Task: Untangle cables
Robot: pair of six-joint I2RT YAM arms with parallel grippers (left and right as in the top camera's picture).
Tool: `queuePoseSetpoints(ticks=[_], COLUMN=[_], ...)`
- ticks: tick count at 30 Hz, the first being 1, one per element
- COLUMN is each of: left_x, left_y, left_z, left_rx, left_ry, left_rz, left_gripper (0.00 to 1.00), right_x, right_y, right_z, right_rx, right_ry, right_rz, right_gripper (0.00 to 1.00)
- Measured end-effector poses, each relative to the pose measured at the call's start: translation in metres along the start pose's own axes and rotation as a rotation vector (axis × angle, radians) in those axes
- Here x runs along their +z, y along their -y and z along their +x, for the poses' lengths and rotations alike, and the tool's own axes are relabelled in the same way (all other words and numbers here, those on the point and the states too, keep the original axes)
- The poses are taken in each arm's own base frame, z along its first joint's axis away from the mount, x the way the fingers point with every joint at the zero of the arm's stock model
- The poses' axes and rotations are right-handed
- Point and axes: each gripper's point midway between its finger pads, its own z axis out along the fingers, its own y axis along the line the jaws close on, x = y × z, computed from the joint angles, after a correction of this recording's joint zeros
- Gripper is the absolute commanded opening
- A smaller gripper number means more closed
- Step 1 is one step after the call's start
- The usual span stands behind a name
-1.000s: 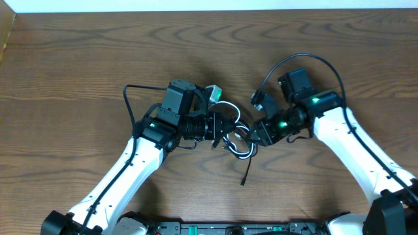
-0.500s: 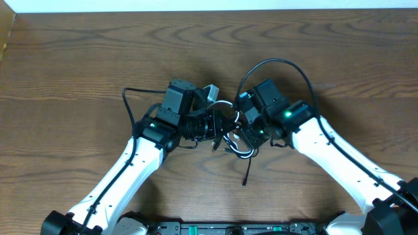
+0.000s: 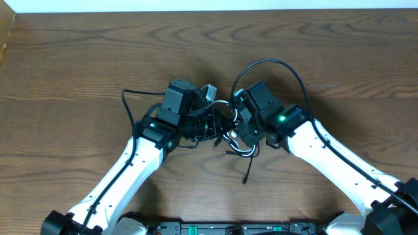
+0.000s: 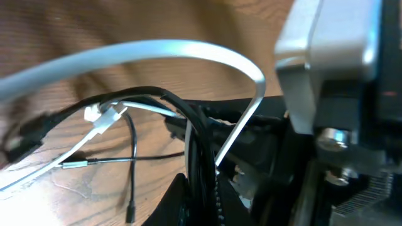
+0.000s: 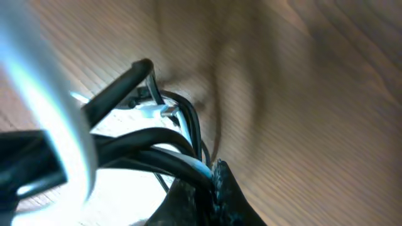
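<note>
A table (image 3: 78, 59) of dark brown wood with long wavy grain spreads on every side of the left end effector (image 3: 217, 127) and the right end effector (image 3: 239, 129), under soft, even light that casts only faint shadows. Far beyond both, a narrow white strip (image 3: 209, 5) runs along the table's back edge. Well out past the left end effector, a pale tan corner (image 3: 4, 36) shows at that back edge.

The table (image 3: 78, 59) is dark brown wood with a strong grain, filling almost the whole overhead view. Near its middle lies a small knot of black cord (image 3: 247, 170) and white cord (image 3: 243, 153). The black cord's free tail trails toward the near edge and ends in a small plug. Parts of the knot seem lifted off the wood.
</note>
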Motion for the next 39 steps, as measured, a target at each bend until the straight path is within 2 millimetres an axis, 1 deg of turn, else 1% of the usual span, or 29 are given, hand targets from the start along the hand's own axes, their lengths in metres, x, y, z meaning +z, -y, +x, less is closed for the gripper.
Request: queuePoseSetpoints(ticks=[7,15,21,29,35,39], left_x=[0.000,-0.002,-0.003,-0.004,-0.008,-0.011], left_y=[-0.014,-0.026,-0.030,-0.033,-0.045,-0.057], left_z=[-0.002,-0.009,-0.012,-0.014,-0.017,-0.013], left_rx=[-0.054,-0.097,-0.104,-0.104,-0.118,-0.138], left_ry=[0.028,0.077,0.098,0.111,0.142,0.146], left_rz=[-0.071,-0.135,-0.156,-0.172,-0.237,-0.295], left_gripper=[0.07,0.08,0.08,0.08,0.08,0.07], right_x=[0.000,-0.003,-0.011,-0.012,-0.013,-0.015], right_y=[-0.001,-0.016,-0.020,-0.025,-0.035,-0.038], right_z=[-0.001,-0.003,-0.006,-0.008,-0.015,-0.023], right_rx=[-0.001,-0.031,-0.052,-0.064,-0.081,-0.083], right_ry=[0.006,0.017,0.040,0.050,0.090,0.124], right_rz=[-0.007,-0.103,-0.129,-0.163,-0.235,-0.269], right_gripper=[0.01,0.01,0.01,0.01,0.01,0.01])
